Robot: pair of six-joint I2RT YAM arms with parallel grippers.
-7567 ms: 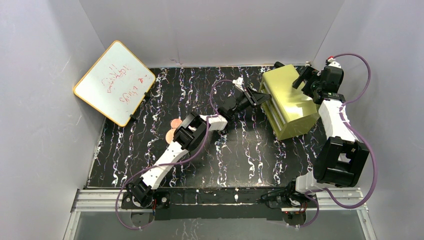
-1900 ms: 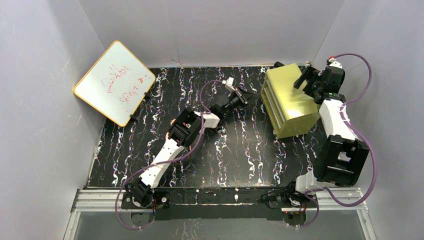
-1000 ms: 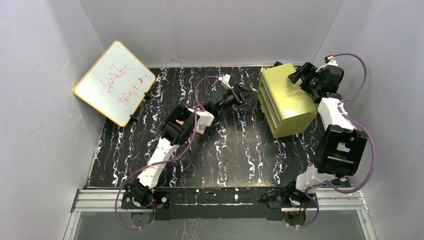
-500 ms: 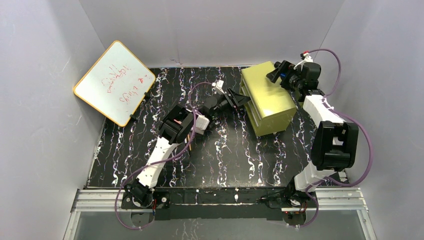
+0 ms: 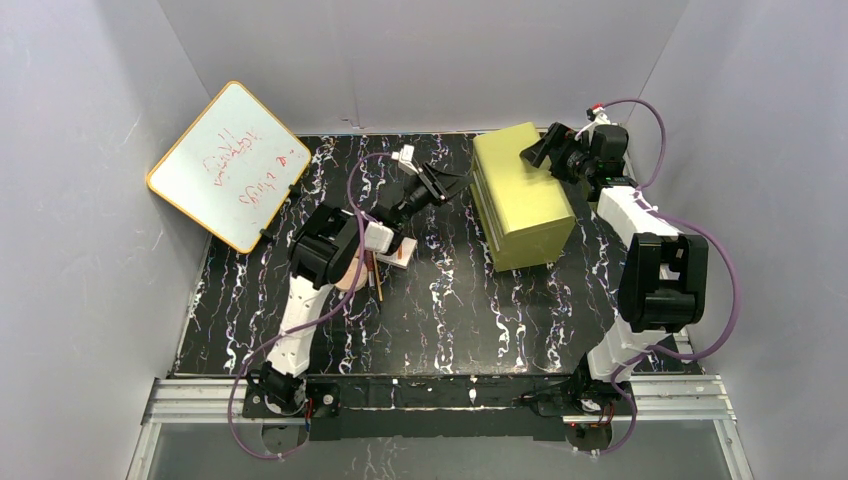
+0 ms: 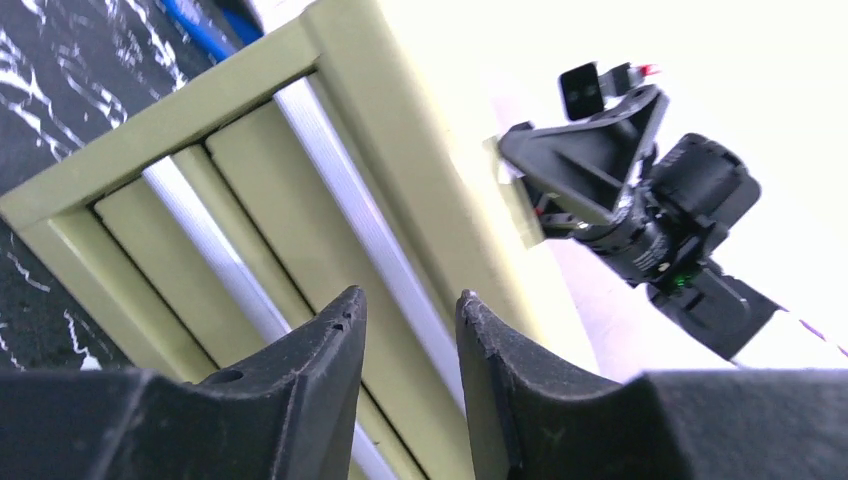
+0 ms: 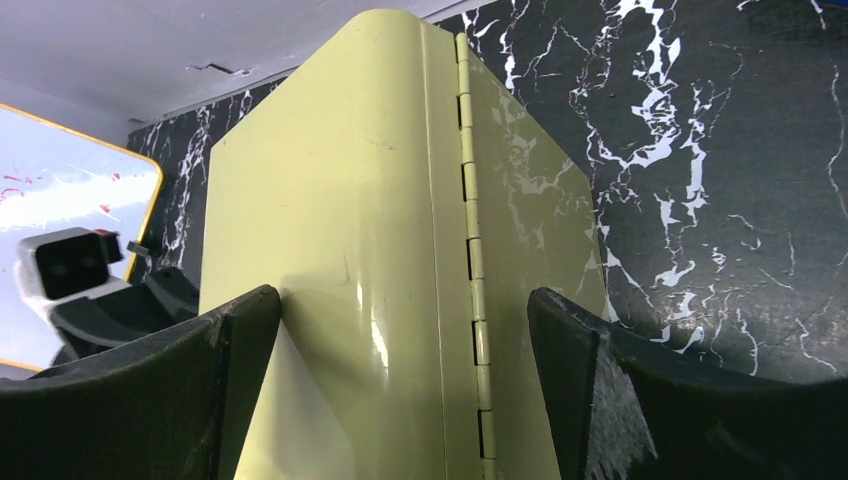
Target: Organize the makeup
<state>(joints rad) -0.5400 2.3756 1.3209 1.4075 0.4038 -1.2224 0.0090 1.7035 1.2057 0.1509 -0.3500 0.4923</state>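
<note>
the right claw (image 5: 537,152) stands spread against the far side of the yellow-green metal drawer box (image 5: 520,195); the left claw (image 6: 410,330), narrowly parted and empty, faces its drawer fronts. pencils and palette (image 5: 401,254) lie mid-bench. a push could slide the box onto them.

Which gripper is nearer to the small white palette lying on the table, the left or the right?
Left. The left gripper is just beyond the white palette, facing the drawer box. The right gripper is on the far side of that box.
</note>
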